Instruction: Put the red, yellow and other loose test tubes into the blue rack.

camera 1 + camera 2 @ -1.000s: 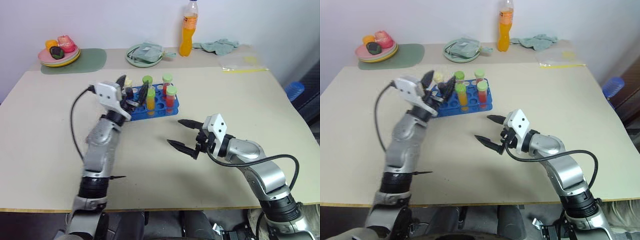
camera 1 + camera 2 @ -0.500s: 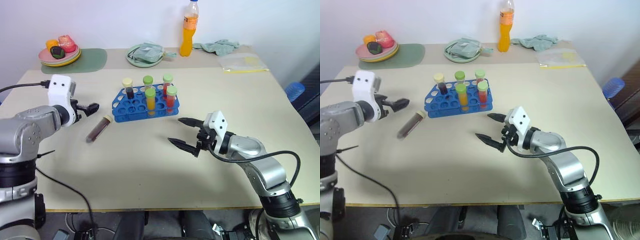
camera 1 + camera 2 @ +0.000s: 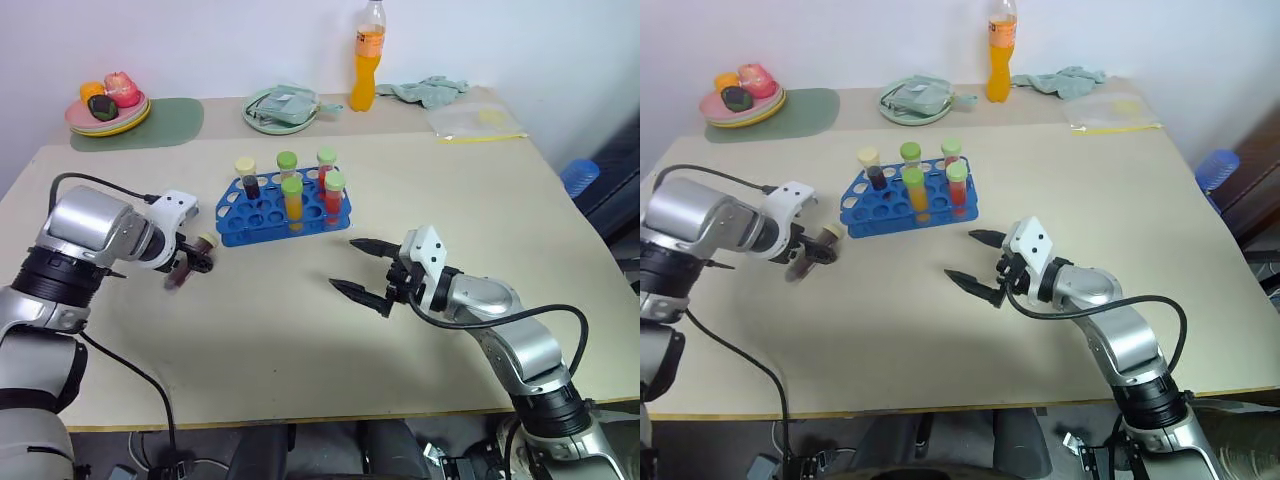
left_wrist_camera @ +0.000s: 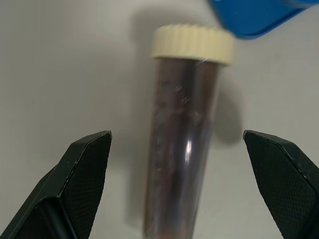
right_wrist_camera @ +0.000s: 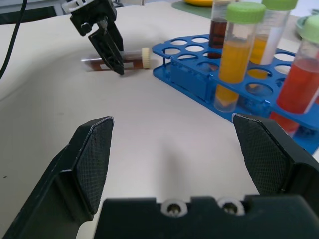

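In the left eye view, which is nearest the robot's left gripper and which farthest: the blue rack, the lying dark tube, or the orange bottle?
From the left gripper:
1. Dark tube, lying on the table between its open fingers.
2. Blue rack, just beyond, toward the table's middle.
3. Orange bottle, at the table's far edge by the wall.

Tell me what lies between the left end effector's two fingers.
The left wrist view shows the maroon tube, cream-capped, lying on the table between the open left end effector's fingers.

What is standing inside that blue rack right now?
The blue rack holds five capped tubes: yellow, red and one dark. Other holes look empty. The front yellow tube's bottom shows below the rack's top plate.
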You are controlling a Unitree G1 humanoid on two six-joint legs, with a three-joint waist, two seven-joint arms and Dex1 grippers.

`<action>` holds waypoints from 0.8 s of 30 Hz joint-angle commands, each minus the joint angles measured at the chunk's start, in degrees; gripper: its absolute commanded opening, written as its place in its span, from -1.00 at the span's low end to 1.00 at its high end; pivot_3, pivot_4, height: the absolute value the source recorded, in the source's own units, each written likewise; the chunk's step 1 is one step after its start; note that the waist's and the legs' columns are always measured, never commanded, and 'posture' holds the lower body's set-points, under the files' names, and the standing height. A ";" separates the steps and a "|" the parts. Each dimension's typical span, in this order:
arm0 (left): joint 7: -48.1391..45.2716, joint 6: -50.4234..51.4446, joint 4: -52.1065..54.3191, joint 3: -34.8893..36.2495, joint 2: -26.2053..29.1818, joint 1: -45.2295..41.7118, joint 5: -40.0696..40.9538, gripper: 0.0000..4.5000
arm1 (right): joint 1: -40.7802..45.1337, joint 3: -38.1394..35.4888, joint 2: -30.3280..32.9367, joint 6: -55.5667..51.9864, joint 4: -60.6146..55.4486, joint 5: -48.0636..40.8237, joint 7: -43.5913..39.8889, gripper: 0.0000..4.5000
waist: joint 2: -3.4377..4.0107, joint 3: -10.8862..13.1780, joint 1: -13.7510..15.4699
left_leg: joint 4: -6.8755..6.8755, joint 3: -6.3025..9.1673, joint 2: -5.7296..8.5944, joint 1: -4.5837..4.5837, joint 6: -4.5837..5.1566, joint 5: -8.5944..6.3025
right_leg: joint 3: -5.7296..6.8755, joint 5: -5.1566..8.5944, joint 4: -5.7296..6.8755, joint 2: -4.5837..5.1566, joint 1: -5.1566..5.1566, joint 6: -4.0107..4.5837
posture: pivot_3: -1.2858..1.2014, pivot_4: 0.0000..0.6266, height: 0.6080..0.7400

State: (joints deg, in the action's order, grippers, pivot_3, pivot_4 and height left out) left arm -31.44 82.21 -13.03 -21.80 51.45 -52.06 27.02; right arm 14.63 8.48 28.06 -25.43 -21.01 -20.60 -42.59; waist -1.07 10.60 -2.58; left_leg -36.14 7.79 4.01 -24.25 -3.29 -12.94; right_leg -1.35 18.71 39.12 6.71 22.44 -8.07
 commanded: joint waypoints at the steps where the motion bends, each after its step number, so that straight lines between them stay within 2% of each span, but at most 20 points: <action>1: -2.05 -1.51 -0.65 -0.78 0.49 -1.14 -3.00 0.56 | -0.53 0.99 -1.36 0.66 -3.57 0.25 1.25 0.88 | 0.00 0.00 -0.10 | 0.00 0.00 -0.01 0.00 0.00 0.00 | 0.00 0.00 0.00 -0.01 0.01 0.00 | 0.03 -0.52 1.00; 6: -3.36 -1.34 -0.78 0.73 1.71 -0.87 -4.85 -0.55 | -0.61 1.52 -1.64 0.72 -3.62 0.36 1.46 0.88 | 0.00 0.00 0.05 | -0.02 0.01 -0.01 0.00 0.01 0.00 | 0.00 0.00 0.02 0.00 -0.01 0.00 | 0.03 -0.52 1.00; 7: -3.42 -1.32 -0.81 1.16 1.99 -0.60 -5.22 -0.67 | -0.51 1.54 -1.59 0.78 -3.47 0.36 1.38 0.88 | 0.00 0.00 0.06 | -0.02 0.01 -0.01 0.00 0.01 -0.01 | 0.00 0.00 0.01 0.00 -0.01 0.00 | 0.03 -0.52 1.00; 11: -1.63 -1.08 -0.77 4.69 3.41 0.82 -7.16 -0.67 | 0.21 1.40 -1.32 0.97 -2.70 0.33 0.83 0.88 | 0.00 0.00 -0.04 | -0.02 0.01 -0.01 0.00 0.01 -0.01 | 0.00 0.00 0.02 0.00 0.01 0.00 | 0.03 -0.52 1.00; 14: 9.41 -10.63 -0.96 16.21 0.47 3.45 -11.61 -0.67 | 0.48 1.14 -1.08 1.20 -2.21 0.31 0.35 0.88 | -0.01 0.00 0.08 | 0.00 0.03 -0.02 0.00 0.01 0.00 | -0.01 0.00 0.03 0.00 0.02 0.00 | 0.03 -0.52 1.00; 15: 12.55 -17.90 0.61 20.15 -0.98 5.02 -12.60 -0.67 | 0.46 1.05 -1.03 1.32 -2.07 0.33 0.19 0.88 | -0.01 0.00 0.14 | -0.03 0.06 -0.02 -0.01 0.01 0.00 | 0.01 0.00 0.04 0.00 0.02 0.00 | 0.03 -0.52 1.00; 17: 16.88 -34.44 5.87 27.32 -4.95 7.86 -13.44 -0.67 | 0.48 1.14 -1.05 1.42 -1.79 0.43 -0.01 0.88 | -0.02 0.00 0.37 | -0.05 0.06 -0.01 -0.05 -0.02 0.01 | 0.01 0.00 0.01 0.05 0.02 0.00 | 0.03 -0.52 1.00; 19: 18.06 -44.16 12.38 33.61 -10.54 10.90 -11.23 -0.67 | 0.61 1.35 -1.17 1.29 -1.62 0.41 -0.08 0.88 | -0.08 -0.02 1.11 | -0.11 0.09 -0.01 -0.14 -0.28 0.16 | 0.04 -0.01 -0.04 0.10 0.03 0.00 | 0.03 -0.52 1.00; 21: 17.74 -52.29 20.05 36.58 -16.73 15.52 -9.17 -0.67 | 0.77 1.45 -1.28 1.27 -1.44 0.47 -0.17 0.88 | -0.09 -0.03 1.66 | -0.14 0.03 0.00 -0.16 -0.29 0.16 | 0.02 -0.01 -0.10 0.14 0.02 0.00 | 0.03 -0.52 1.00; 24: 19.71 -63.54 28.42 35.68 -25.74 22.45 -10.34 -0.67 | 1.23 1.33 -1.37 1.38 -0.86 0.61 -0.29 0.88 | -0.08 -0.07 1.78 | -0.12 -0.03 0.02 -0.14 -0.28 0.16 | -0.01 -0.02 -0.15 0.17 0.00 0.00 | 0.03 -0.52 1.00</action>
State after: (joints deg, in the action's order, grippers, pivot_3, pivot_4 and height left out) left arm -12.63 25.01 11.11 13.68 27.11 -31.05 16.89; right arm 15.01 10.49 26.86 -25.04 -21.18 -19.84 -42.65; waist -1.15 10.53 -0.80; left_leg -36.25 7.73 4.04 -24.37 -3.57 -12.78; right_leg -1.38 18.70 38.98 6.87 22.43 -8.08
